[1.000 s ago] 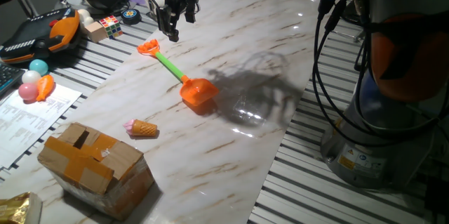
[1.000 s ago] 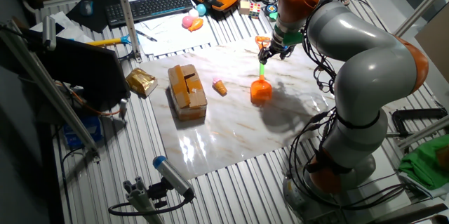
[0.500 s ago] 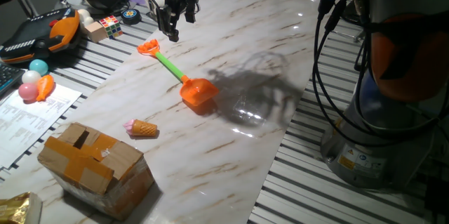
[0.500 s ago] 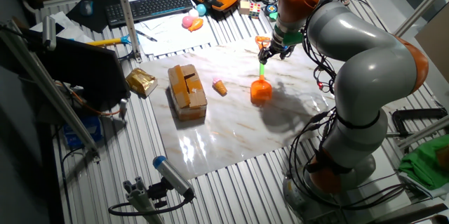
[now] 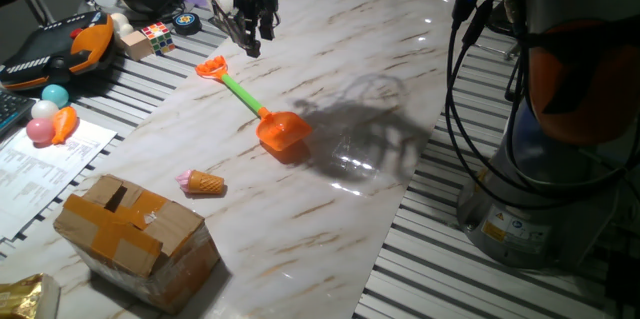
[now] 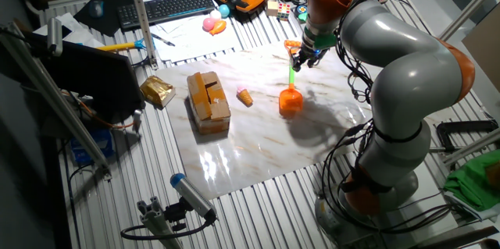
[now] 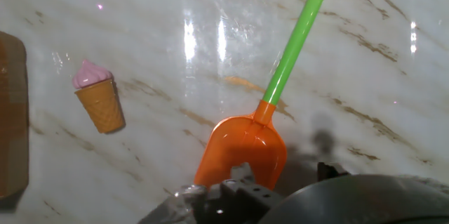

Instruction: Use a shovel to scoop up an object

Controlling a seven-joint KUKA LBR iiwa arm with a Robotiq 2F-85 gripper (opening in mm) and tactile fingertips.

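The shovel (image 5: 262, 117) lies flat on the marble board, its orange loop end (image 5: 210, 67) toward the back and its orange scoop (image 5: 283, 131) toward the middle. It also shows in the other fixed view (image 6: 291, 85) and the hand view (image 7: 280, 76). The ice-cream cone (image 5: 203, 183) lies left of the scoop, apart from it; it also shows in the other fixed view (image 6: 244, 97) and the hand view (image 7: 100, 102). My gripper (image 5: 250, 44) hovers high above the scoop, open and empty; it also shows in the other fixed view (image 6: 298, 60). Its fingers show at the bottom of the hand view.
A taped cardboard box (image 5: 135, 229) stands at the board's front left. A gold packet (image 5: 25, 299) lies beside it. A pink ball (image 5: 40, 131), a teal ball (image 5: 53, 94), a puzzle cube (image 5: 155, 37) and a pendant (image 5: 60, 51) lie off the board's left edge. The robot base (image 5: 560, 159) stands at the right.
My gripper has turned and begun to close above the shovel's scoop. The shovel, the cone and the box have not moved.
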